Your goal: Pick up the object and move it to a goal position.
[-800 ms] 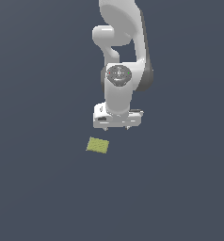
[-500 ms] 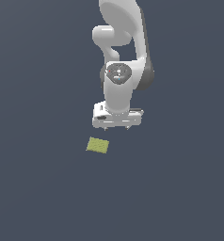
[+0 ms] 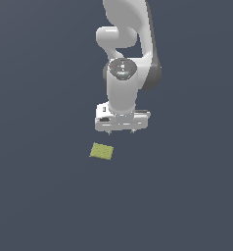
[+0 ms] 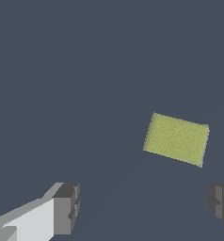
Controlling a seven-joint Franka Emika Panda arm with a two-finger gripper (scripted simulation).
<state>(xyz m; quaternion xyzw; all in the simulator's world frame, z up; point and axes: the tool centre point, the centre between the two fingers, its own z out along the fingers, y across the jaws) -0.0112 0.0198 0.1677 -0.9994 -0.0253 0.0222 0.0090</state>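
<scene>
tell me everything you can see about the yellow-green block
The yellow-green block is a small, flat, four-sided piece, plain and matte, with no markings. It lies flat on the dark grey floor, turned slightly askew. Nothing touches it: the pincer hangs open above and to the exterior view's right of it, with the block not between its fingers.

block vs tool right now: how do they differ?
Colour: the block is yellow-green; the tool is white with grey fingertips. Size: the block is much smaller than the tool. Pose: the block lies flat on the floor; the tool hangs above, open, offset toward the exterior view's right. They are not touching.
</scene>
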